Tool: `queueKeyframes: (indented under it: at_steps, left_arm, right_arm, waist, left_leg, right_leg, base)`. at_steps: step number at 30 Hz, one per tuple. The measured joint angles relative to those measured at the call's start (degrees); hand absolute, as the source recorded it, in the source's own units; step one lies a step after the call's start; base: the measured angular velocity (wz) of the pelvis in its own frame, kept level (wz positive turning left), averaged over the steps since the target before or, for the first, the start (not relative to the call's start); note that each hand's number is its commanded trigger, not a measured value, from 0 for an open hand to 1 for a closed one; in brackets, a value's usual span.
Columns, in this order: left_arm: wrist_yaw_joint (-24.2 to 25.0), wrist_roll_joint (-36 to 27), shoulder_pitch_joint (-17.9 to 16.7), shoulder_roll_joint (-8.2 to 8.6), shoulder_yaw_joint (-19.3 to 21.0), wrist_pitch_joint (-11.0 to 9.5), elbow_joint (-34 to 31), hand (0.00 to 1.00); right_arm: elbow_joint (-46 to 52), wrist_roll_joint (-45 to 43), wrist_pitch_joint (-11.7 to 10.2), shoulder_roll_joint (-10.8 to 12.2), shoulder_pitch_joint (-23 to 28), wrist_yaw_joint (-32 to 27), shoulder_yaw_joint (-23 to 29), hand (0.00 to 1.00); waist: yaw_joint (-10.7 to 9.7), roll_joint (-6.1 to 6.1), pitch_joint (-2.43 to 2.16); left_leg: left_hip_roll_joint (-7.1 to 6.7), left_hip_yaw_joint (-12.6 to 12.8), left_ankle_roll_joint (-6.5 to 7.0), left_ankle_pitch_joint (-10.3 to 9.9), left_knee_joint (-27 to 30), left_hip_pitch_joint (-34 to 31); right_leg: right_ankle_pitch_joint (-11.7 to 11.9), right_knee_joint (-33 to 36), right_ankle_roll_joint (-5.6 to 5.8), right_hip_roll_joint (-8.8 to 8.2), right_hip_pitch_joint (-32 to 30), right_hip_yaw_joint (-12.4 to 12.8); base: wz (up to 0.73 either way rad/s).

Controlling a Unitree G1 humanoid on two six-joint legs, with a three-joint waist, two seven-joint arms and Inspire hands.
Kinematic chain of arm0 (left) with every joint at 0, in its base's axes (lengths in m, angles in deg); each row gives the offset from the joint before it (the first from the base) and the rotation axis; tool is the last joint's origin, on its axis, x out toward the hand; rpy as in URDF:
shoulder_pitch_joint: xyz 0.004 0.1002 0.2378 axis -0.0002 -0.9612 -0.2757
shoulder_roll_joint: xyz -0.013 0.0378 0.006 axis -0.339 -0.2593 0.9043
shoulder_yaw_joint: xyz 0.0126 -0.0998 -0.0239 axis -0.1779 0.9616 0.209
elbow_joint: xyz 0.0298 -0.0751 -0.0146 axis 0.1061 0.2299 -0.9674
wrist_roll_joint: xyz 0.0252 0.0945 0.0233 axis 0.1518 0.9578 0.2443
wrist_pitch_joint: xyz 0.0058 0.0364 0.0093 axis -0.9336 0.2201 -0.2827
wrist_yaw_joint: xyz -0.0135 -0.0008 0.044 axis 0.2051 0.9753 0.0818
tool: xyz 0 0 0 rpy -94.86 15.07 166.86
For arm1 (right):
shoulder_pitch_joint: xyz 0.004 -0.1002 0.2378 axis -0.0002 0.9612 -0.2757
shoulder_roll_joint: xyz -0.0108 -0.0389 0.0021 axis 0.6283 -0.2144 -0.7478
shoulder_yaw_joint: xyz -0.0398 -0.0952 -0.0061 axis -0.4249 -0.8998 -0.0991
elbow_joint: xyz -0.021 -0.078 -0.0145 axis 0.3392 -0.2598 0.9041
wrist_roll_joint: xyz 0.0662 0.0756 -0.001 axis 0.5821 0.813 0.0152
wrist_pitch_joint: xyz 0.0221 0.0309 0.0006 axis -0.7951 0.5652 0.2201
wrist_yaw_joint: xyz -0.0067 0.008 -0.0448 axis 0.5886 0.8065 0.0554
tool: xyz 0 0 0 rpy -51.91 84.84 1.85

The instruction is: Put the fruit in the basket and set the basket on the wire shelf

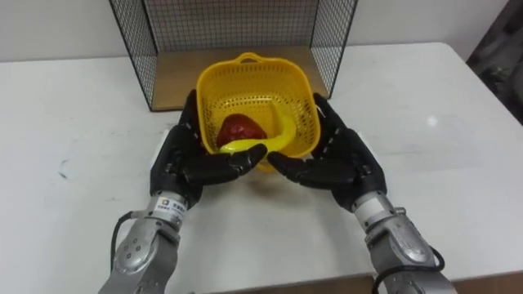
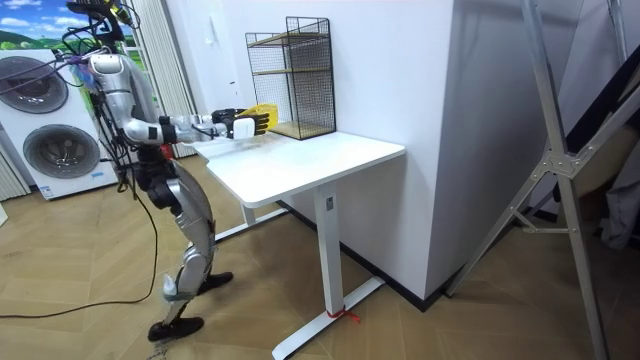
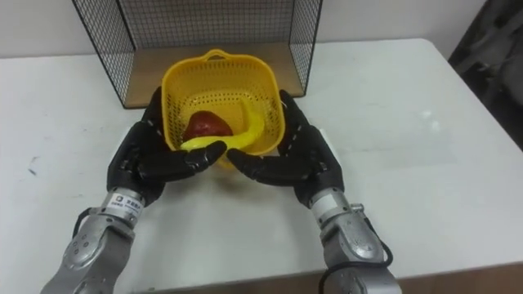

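Basket [image 1: 253, 82], yellow plastic with a lattice wall, sits between both palms just in front of the wire shelf [image 1: 229, 24]. Its near wall and underside are covered by dark fingers, but it is raised off the white surface. The left robot hand [image 1: 184, 159] lies flat against its left side and the right robot hand [image 1: 339, 159] against its right. Their fingers are straight and the thumbs meet across the front. Inside lie a banana [image 1: 265, 145] and a red fruit [image 1: 239, 131], which is half hidden behind the banana, so its kind is unclear. The shelf's top is cut off in the eye views.
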Motion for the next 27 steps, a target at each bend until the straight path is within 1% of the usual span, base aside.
queueKeyframes:
  at_steps: [1,2,3,4,5,6,7,8,9,10,11,12,13,14,16,18,21,23,25,27]
  left_arm:
    - [0.0,0.0,0.0,0.03,-0.2,0.0,0.0,0.0]
    - [0.0,0.0,0.0,0.06,-0.2,0.0,0.0,0.0]
    - [0.0,0.4,0.0,0.2,-0.3,-0.1,0.0,0.0]
    - [0.0,0.5,0.1,0.22,-0.3,-0.2,-0.1,0.0]
    - [0.0,0.5,0.2,0.21,-0.3,-0.2,-0.1,0.0]
    - [0.0,0.2,0.2,0.19,-0.3,-0.2,-0.1,0.0]
    - [0.0,-0.1,0.3,0.12,-0.3,-0.2,-0.1,0.0]
    - [0.0,-0.1,0.3,0.11,-0.3,-0.2,-0.1,0.0]
    - [0.0,-0.1,0.4,0.11,-0.3,-0.2,-0.1,0.0]
    - [0.0,0.0,0.4,0.25,-0.5,-0.1,0.6,0.0]
    - [0.0,-0.1,0.5,0.19,-0.5,-0.2,0.7,0.0]
    - [0.0,0.0,0.5,0.25,-0.4,-0.2,0.7,0.0]
    - [-0.1,0.2,0.8,0.29,-0.5,-0.1,0.9,0.0]
    - [-0.1,0.4,0.9,0.29,-0.4,-0.1,0.9,0.0]
    - [-0.1,0.5,1.8,0.26,-0.3,-0.1,0.9,0.0]
    - [-0.1,0.6,2.8,0.23,0.0,-0.1,1.0,0.0]
    - [-0.1,0.5,4.7,0.2,0.2,-0.2,2.1,0.0]
    - [-0.1,0.2,5.8,0.28,0.4,0.0,2.9,0.0]
    - [-0.1,0.3,7.6,0.38,0.6,0.3,4.5,0.0]
    - [-0.1,0.4,8.2,0.53,0.9,0.4,4.7,0.0]
  right_arm:
    - [-0.1,-0.2,0.0,-0.1,-0.1,0.0,0.0,0.0]
    - [-0.3,-0.1,0.0,-0.2,0.0,0.0,0.2,0.0]
    - [-0.6,-0.2,0.0,-0.2,-0.1,0.0,0.3,0.0]
    - [-0.7,-0.2,-0.2,-0.3,-0.1,0.1,0.4,0.0]
    - [-0.8,-0.2,-0.2,-0.3,-0.2,0.1,0.5,0.0]
    - [-0.9,-0.2,-0.2,-0.4,0.0,0.1,0.5,0.0]
    - [-1.2,-0.2,-0.2,-0.4,0.0,0.1,0.4,0.0]
    - [-1.3,-0.2,-0.2,-0.5,0.0,0.0,0.4,0.0]
    - [-1.3,-0.2,-0.2,-0.5,-0.1,0.0,0.4,0.0]
    - [-1.6,-0.2,-0.2,-0.6,0.0,-0.2,0.2,0.0]
    - [-1.8,0.1,-0.2,-0.6,-0.2,-0.6,0.0,0.0]
    - [-1.8,0.1,-0.2,-0.6,-0.4,-0.6,-0.1,0.0]
    - [-1.8,0.1,-0.2,-0.6,-0.7,-0.7,-0.1,0.0]
    - [-1.8,0.1,-0.2,-0.6,-0.9,-0.8,-0.1,0.0]
    - [-1.9,0.5,-0.2,-0.5,-2.3,-1.1,0.0,0.0]
    - [-1.9,0.9,-0.2,-0.5,-3.3,-1.2,0.3,0.0]
    - [-1.9,0.9,-0.2,-0.5,-4.6,-1.3,0.6,0.0]
    - [-2.5,0.9,-0.2,-0.2,-5.6,-1.9,0.6,0.0]
    - [-3.1,0.8,-0.2,0.0,-7.0,-2.8,0.6,0.0]
    - [-3.3,0.8,-0.2,0.2,-7.6,-3.2,0.6,0.0]
  waist:
    - [0.1,0.11,0.09]
    - [0.2,0.23,0.16]
    - [0.3,0.89,0.35]
    - [0.3,1.46,0.6]
    - [0.3,1.82,0.79]
    - [0.2,2.3,0.88]
    - [-0.1,2.28,0.86]
    - [-0.2,2.26,0.84]
    - [-0.2,2.28,0.86]
    - [-1.0,2.85,0.51]
    - [-1.0,3.09,0.35]
    - [-0.9,3.22,0.33]
    - [-0.9,3.49,0.19]
    - [-0.9,3.53,0.16]
    - [-0.9,3.78,0.08]
    - [-1.0,3.85,0.12]
    - [-1.0,4.12,0.17]
    - [-0.9,4.13,0.17]
    - [-0.9,4.12,0.18]
    - [-0.9,4.1,0.19]
  left_leg:
    - [-0.11,-0.2,0.31,-0.3,-0.6,1.2]
    - [-0.05,-0.4,0.44,-0.4,-1.0,1.8]
    - [0.24,-1.3,0.55,-0.7,-1.7,2.7]
    - [0.86,-1.7,0.58,-0.8,-2.5,3.2]
    - [1.18,-1.8,0.64,-0.8,-2.7,3.3]
    - [1.59,-2.0,0.79,-0.8,-3.1,3.7]
    - [1.58,-2.3,0.82,-0.7,-3.3,3.9]
    - [1.41,-2.3,0.83,-0.8,-3.4,4.3]
    - [1.33,-2.4,0.75,-0.9,-3.5,4.5]
    - [1.34,-3.5,0.62,-0.9,-4.1,5.2]
    - [1.61,-3.6,0.41,-0.8,-5.4,6.2]
    - [1.77,-3.6,0.3,-0.8,-5.9,6.6]
    - [2.08,-3.6,0.1,-0.6,-6.9,7.2]
    - [2.18,-3.5,0.03,-0.6,-7.3,7.6]
    - [2.79,-3.3,-0.19,-0.5,-8.6,8.7]
    - [3.07,-3.3,-0.33,-0.4,-9.4,9.8]
    - [3.32,-3.1,-0.41,-0.4,-10.5,11.4]
    - [3.32,-3.0,-0.47,-0.3,-11.0,12.0]
    - [3.32,-2.9,-0.49,-0.3,-11.3,12.3]
    - [3.34,-2.8,-0.5,-0.3,-11.4,12.6]
  right_leg:
    - [2.0,2.0,0.04,-0.14,-0.6,-0.1]
    - [3.1,2.7,0.11,-0.08,-0.8,-0.3]
    - [3.4,2.4,-0.18,0.71,-0.8,-0.6]
    - [2.0,1.1,-0.8,1.47,-1.9,-1.4]
    - [1.4,0.1,-1.13,1.85,-2.6,-1.9]
    - [0.7,-3.2,-1.29,2.77,-4.1,-2.8]
    - [0.8,-8.1,-1.48,3.4,-5.1,-3.1]
    - [2.1,-13.8,-2.07,3.77,-5.6,-3.0]
    - [4.7,-16.4,-2.29,3.97,-5.8,-2.9]
    - [7.2,-17.4,-2.56,4.36,-5.1,-3.1]
    - [7.6,-19.4,-2.81,4.8,-3.7,-3.1]
    - [7.9,-20.3,-2.91,5.1,-3.2,-3.1]
    - [8.4,-21.7,-3.03,5.37,-2.4,-3.0]
    - [8.6,-22.3,-3.14,5.46,-2.0,-3.0]
    - [9.5,-24.9,-3.28,6.32,-0.2,-3.0]
    - [10.1,-26.8,-3.44,6.71,1.3,-3.0]
    - [10.6,-28.7,-3.44,6.89,3.1,-2.9]
    - [10.6,-28.7,-3.44,6.87,3.3,-3.0]
    - [10.6,-28.7,-3.43,6.84,3.4,-3.1]
    - [10.6,-28.9,-3.43,6.84,3.7,-3.0]
  base:
    - [-0.07]
    - [0.0]
    - [-0.05]
    - [0.0]
    - [0.08]
    - [0.17]
    - [0.21]
    - [0.14]
    - [0.25]
    - [0.16]
    - [0.13]
    - [-0.09]
    - [-0.08]
    - [-0.1]
    - [-0.1]
    - [-0.05]
    - [-0.03]
    - [-0.03]
    - [-0.04]
    - [-0.02]
